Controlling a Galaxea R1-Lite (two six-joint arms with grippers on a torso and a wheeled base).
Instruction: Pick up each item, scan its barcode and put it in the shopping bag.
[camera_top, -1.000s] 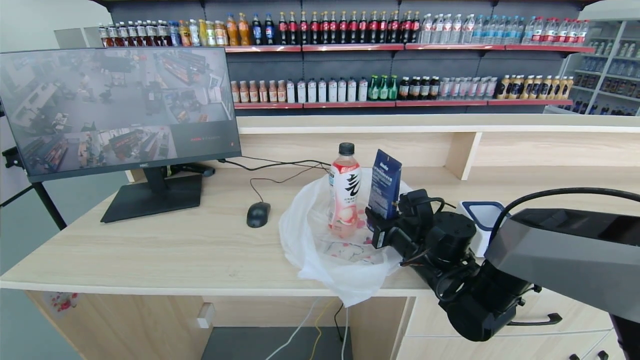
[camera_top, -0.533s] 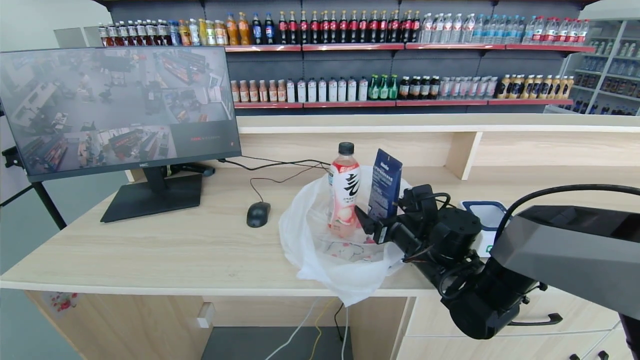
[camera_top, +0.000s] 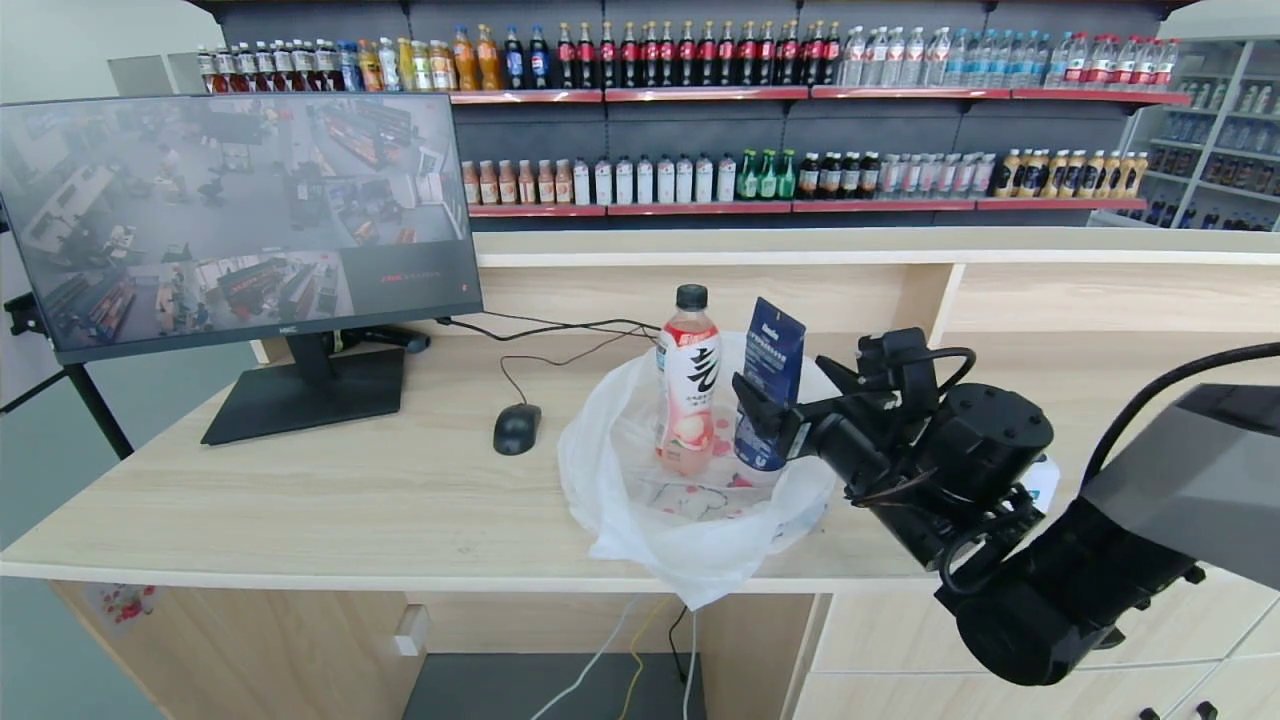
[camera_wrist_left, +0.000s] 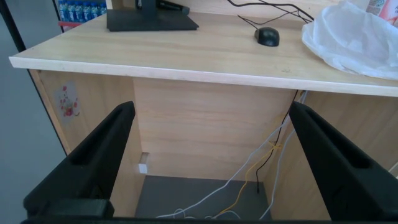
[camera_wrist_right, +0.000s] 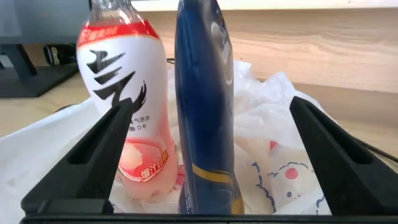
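Note:
A pink-and-white drink bottle (camera_top: 688, 385) and a dark blue pouch (camera_top: 768, 385) stand upright side by side inside the white plastic shopping bag (camera_top: 640, 500) on the wooden counter. My right gripper (camera_top: 795, 400) hovers at the pouch's right side, open. In the right wrist view the pouch (camera_wrist_right: 202, 112) stands between the wide-spread fingers of the gripper (camera_wrist_right: 209, 106) without touching them, and the bottle (camera_wrist_right: 124, 106) is beside it. My left gripper (camera_wrist_left: 212, 107) hangs open and holds nothing, below the counter's front edge (camera_wrist_left: 155, 65).
A monitor (camera_top: 240, 220) on a black stand fills the counter's left part, with a black mouse (camera_top: 516, 428) and its cables between it and the bag. A raised wooden ledge (camera_top: 900, 245) runs behind. Drink shelves line the back wall.
My right arm has risen and shifted to the right, away from the pouch's lower end, which now shows. The pouch and bottle stay standing in the bag.

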